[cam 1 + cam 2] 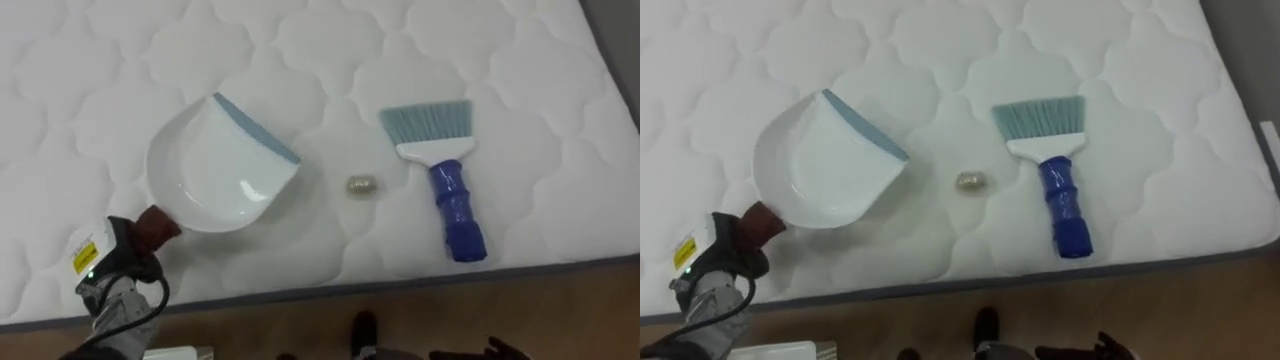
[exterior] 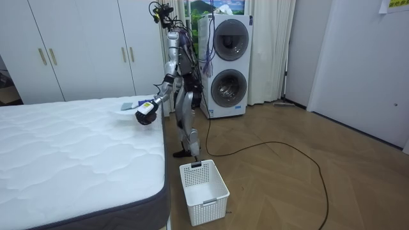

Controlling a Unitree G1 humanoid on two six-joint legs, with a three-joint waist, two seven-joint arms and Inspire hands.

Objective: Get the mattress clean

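A white quilted mattress [image 2: 64, 153] with a dark grey edge fills the near left of the room. Behind it, along the far wall, stand white wardrobe doors [image 2: 83, 51] with slim brass handles. To their right a washer and dryer [image 2: 227, 64] are stacked, both white with round dark doors. A picture [image 2: 206, 7] above shows green hills, and pale curtains [image 2: 271, 51] hang beside it. The wooden floor [image 2: 287, 172] is laid in herringbone. A plain white wall [image 2: 364, 64] closes the right side. The light is even.

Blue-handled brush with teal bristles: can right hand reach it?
Likely yes: the blue-handled brush lies alone by the white quilted mattress edge nearest the robot, handle toward it, nothing across.
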